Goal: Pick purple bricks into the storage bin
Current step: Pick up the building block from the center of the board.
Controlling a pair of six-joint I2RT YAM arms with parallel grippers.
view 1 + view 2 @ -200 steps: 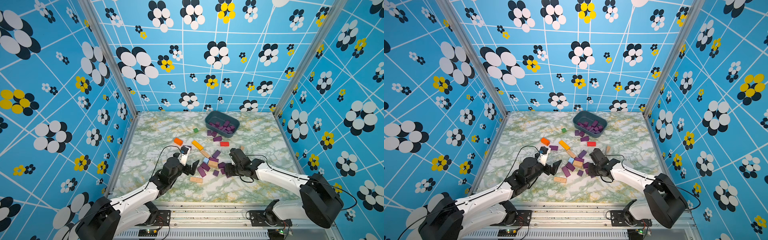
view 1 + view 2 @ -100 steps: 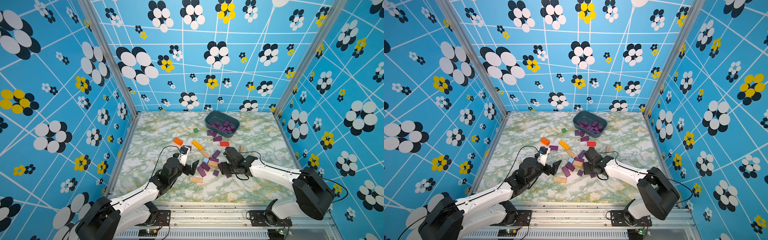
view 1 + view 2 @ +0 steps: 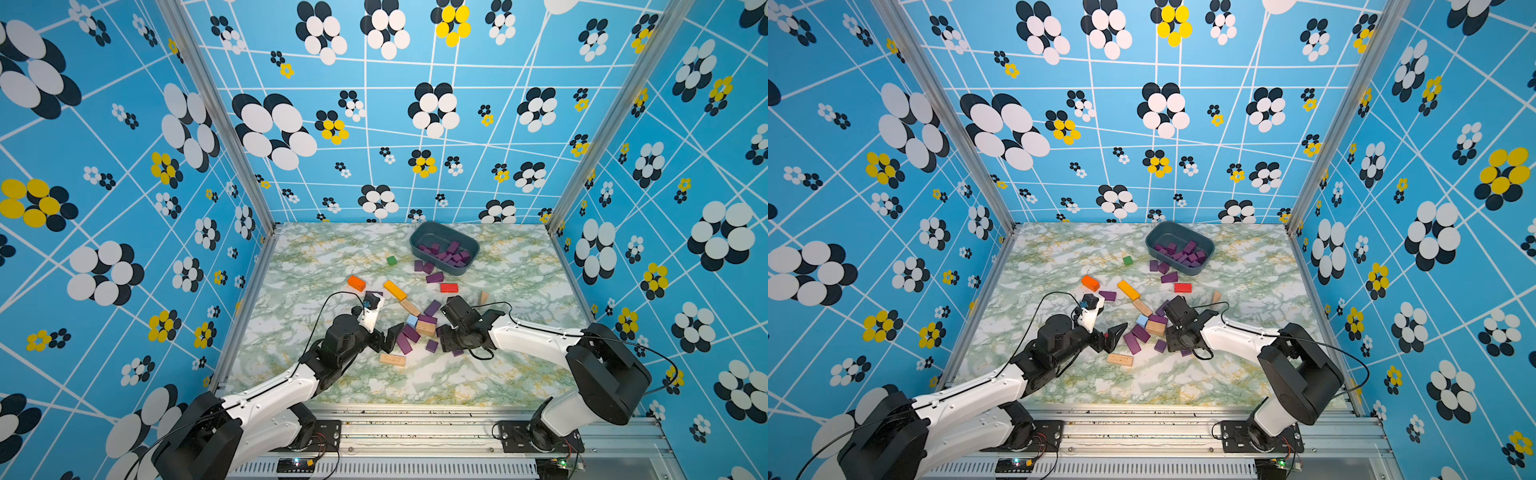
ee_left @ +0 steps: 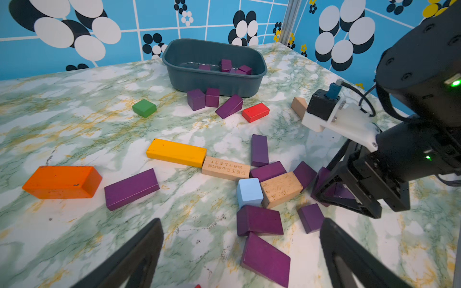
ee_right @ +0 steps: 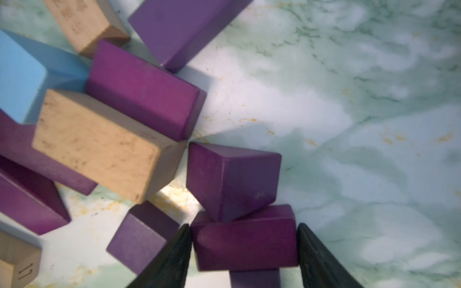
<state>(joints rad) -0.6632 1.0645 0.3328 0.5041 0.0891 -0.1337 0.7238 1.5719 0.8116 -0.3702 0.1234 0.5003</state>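
Pinch of right tool [image 5: 242,227] on purple brick [image 5: 245,243]; left tool [image 4: 240,222] spread wide

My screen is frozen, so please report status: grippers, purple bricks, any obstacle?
Left gripper open, empty. Right gripper astride one purple brick, grip unconfirmed. Storage bin partly filled. Second purple brick abuts the target; tan block close.

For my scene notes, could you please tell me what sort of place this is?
Probably a robot test cell: two arms on an aluminium rail, patterned walls boxing in a marbled tabletop with wooden blocks.
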